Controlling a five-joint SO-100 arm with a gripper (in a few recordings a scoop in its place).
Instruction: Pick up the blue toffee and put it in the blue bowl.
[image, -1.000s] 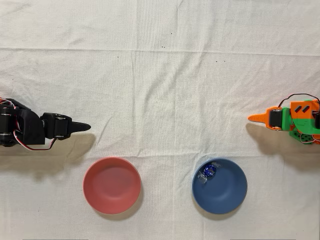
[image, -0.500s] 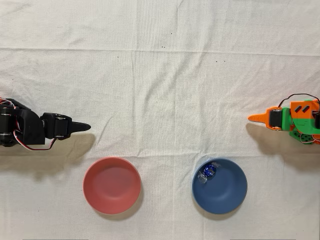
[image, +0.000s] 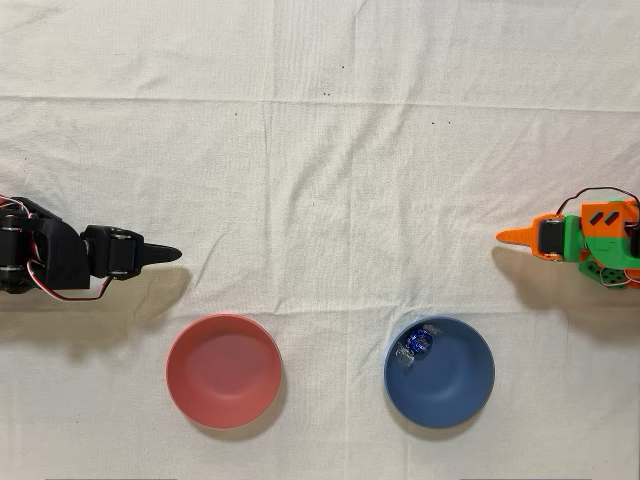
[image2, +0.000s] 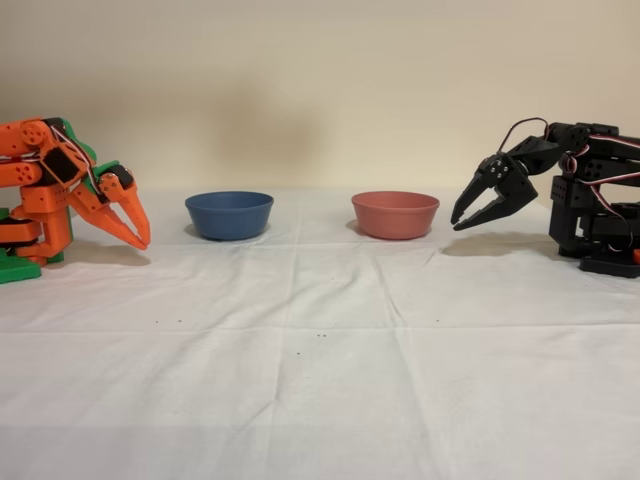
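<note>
Nothing has moved in the last second: the blue toffee (image: 419, 342) lies inside the blue bowl (image: 455, 390), near its rim. The orange gripper (image2: 139, 237), pressed together and holding nothing, rests beside the bowl, so the task looks done.

On my white cloth (image: 330, 170) the red bowl (image: 223, 371) sits just below the tip of the idle black arm (image: 60, 259) in the overhead view, apart from it, upright with nothing inside.
</note>
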